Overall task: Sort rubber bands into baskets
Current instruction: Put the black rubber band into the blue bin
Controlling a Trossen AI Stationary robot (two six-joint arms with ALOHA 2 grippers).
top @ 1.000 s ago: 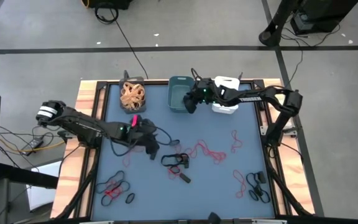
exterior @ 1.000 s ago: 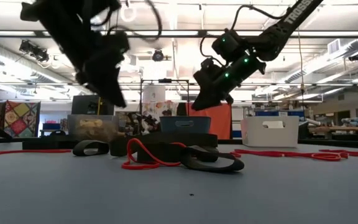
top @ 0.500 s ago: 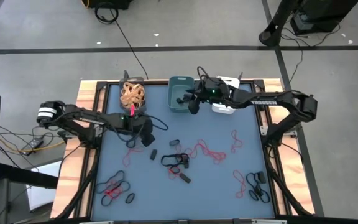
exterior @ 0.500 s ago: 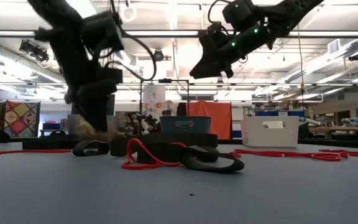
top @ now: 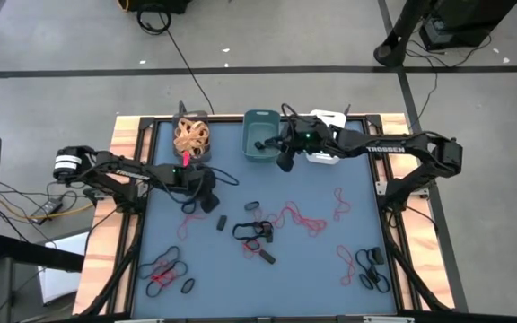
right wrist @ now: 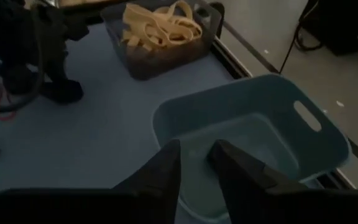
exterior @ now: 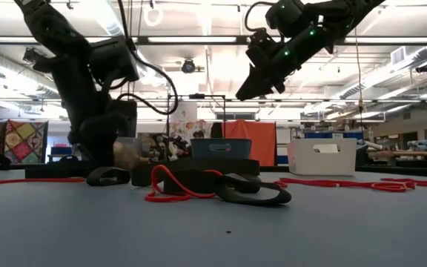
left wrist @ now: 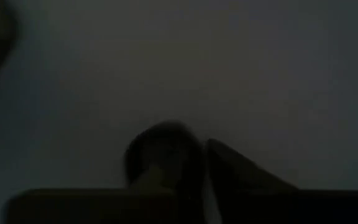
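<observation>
Three baskets stand along the far edge. The dark grey basket holds tan rubber bands. The teal basket is beside it, and the white basket lies partly under my right arm. My right gripper hovers above the teal basket's near right corner; its fingers are a narrow gap apart with nothing visible between them. My left gripper is low over the mat beside a red band, near a black band. Red and black bands lie mid-table.
More red and black bands lie near the front left and front right. In the low view, black and red bands lie in front. Bare blue mat lies between the two grippers.
My left gripper has gone down toward the mat and a little toward the far left, uncovering a small black band beside it. My right gripper has risen and shifted slightly toward the near edge beside the teal basket.
</observation>
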